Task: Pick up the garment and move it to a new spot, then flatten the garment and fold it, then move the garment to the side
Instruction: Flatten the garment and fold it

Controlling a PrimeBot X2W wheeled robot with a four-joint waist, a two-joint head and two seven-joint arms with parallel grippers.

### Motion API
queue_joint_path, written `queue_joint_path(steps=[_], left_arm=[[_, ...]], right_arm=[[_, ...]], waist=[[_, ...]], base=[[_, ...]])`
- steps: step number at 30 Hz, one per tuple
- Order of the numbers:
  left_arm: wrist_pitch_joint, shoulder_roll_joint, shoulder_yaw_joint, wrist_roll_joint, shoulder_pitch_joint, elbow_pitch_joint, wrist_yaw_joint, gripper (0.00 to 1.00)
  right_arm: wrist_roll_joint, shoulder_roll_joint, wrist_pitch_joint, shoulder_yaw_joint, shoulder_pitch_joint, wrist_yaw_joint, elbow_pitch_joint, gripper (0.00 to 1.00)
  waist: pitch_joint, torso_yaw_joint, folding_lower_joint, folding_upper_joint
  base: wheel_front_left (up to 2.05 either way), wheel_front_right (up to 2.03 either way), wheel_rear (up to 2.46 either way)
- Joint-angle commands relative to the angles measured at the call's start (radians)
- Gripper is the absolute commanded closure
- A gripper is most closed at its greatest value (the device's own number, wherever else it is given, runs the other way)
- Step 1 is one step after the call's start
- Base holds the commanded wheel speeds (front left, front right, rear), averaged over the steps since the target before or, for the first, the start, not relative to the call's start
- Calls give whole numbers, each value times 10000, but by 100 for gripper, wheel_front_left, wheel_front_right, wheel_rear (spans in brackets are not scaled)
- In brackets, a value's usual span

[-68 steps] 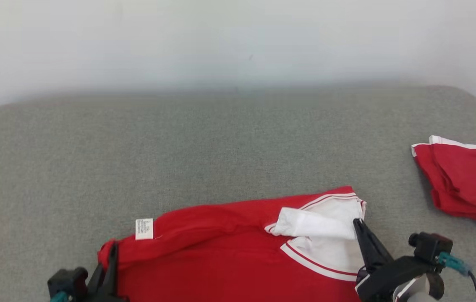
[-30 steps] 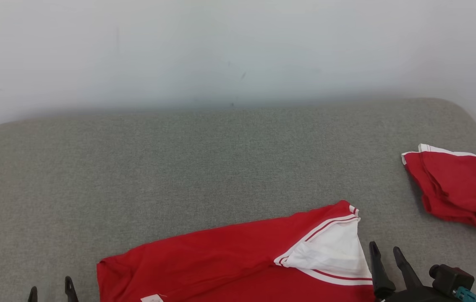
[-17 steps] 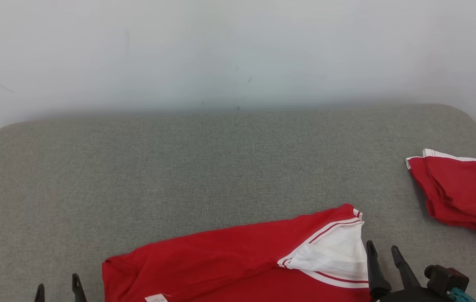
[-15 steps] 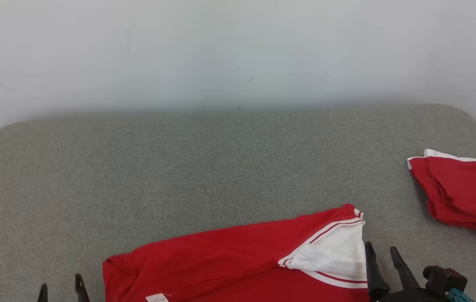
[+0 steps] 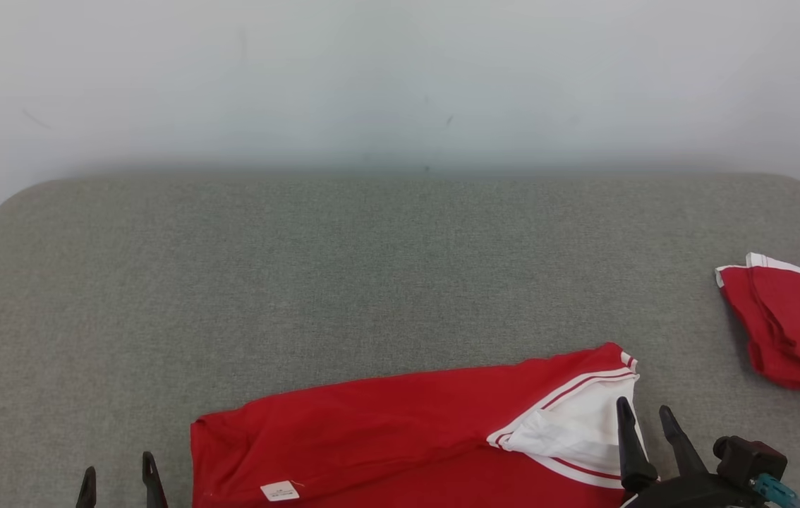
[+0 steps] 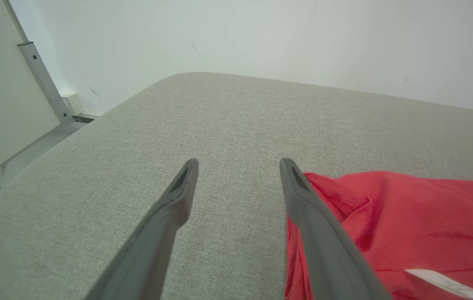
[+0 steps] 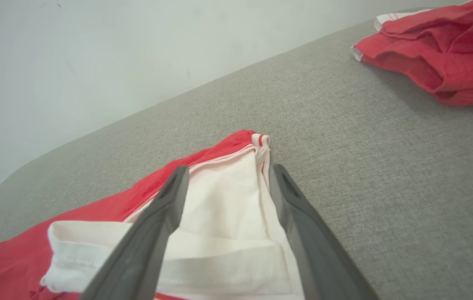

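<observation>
The red shirt (image 5: pixel 386 423) lies lengthwise from eight o'clock toward two, its white-trimmed end pointing to two. The left gripper (image 5: pixel 119 464) and right gripper (image 5: pixel 643 406) stand spread, holding nothing.

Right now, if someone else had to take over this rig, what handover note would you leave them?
Left gripper: open, empty, over bare surface just off the garment's left end.
Right gripper: open, empty, fingers astride the edge of the white panel at the garment's right end.
Red garment with a white, red-striped panel: lies doubled over in a long band at the near edge of the grey fabric-covered surface, white label facing up.
Second red garment with white trim: bunched at the far right, untouched.
Done: garment laid down, seemingly one fold made.
Left: probably finish folding, then move it to the side.
</observation>
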Motion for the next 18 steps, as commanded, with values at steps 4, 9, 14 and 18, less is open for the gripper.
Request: queue_joint_path(steps=[4,9,14,18], left_arm=[[-29,-10,-119,97,7,-120,25,0],[-29,-11,-281,-97,-150,34,33,0],[-29,-8,-312,-65,-162,12,52,0],[-29,-11,-289,-3,-222,-22,12,0]], right_arm=[[-173,-151,-42,-131,-276,-27,372,0],[-380,-441,243,-192,-937,-27,1783,0],[-80,-385,594,8,-1333,-27,2652,0],[343,-244,1007,383,-1467,-27,3352,0]], waist=[[131,195,0,-1],[326,417,0,-1],[435,543,0,-1],[502,649,0,-1]], base=[[0,0,0],[0,0,0],[0,0,0],[0,0,0]])
